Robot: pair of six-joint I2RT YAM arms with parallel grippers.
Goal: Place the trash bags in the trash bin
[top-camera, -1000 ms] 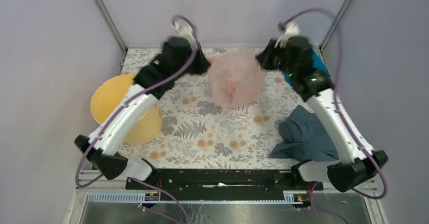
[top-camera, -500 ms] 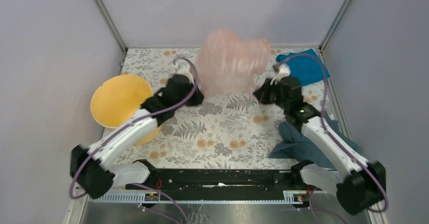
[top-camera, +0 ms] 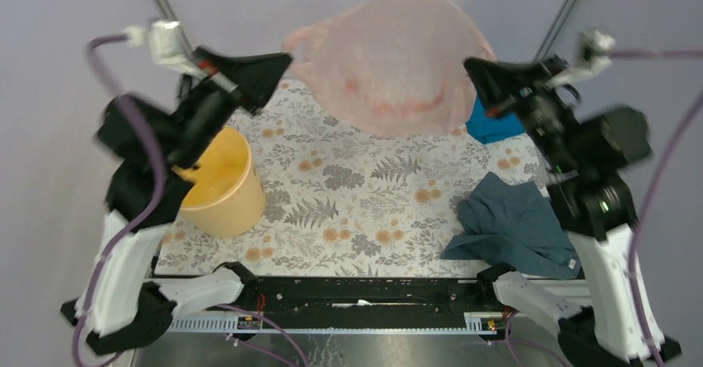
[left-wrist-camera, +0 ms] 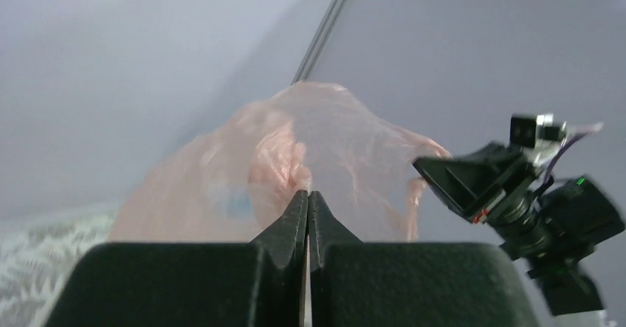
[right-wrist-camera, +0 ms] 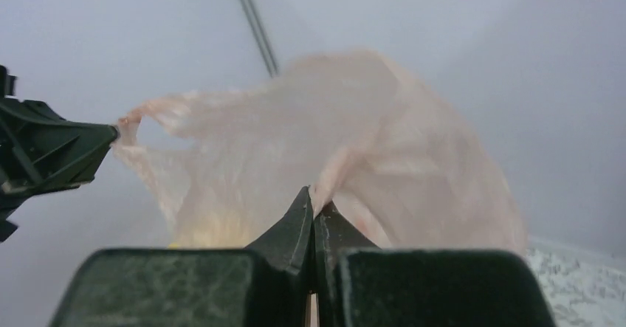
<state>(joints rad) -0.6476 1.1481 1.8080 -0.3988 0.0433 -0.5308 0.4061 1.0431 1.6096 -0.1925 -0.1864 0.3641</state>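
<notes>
You're holding the trash bag (top-camera: 390, 60) aloft, both jaws clamped on it; be steering it left over the trash bin (top-camera: 228, 205).

Top view looks down from behind; both wrist views closely face the bag (top-camera: 390, 60).

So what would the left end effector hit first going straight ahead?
The pink trash bag. The left end effector, shut, seems to pinch its edge, and the billowed plastic fills the line ahead; depth beyond is unclear.
</notes>
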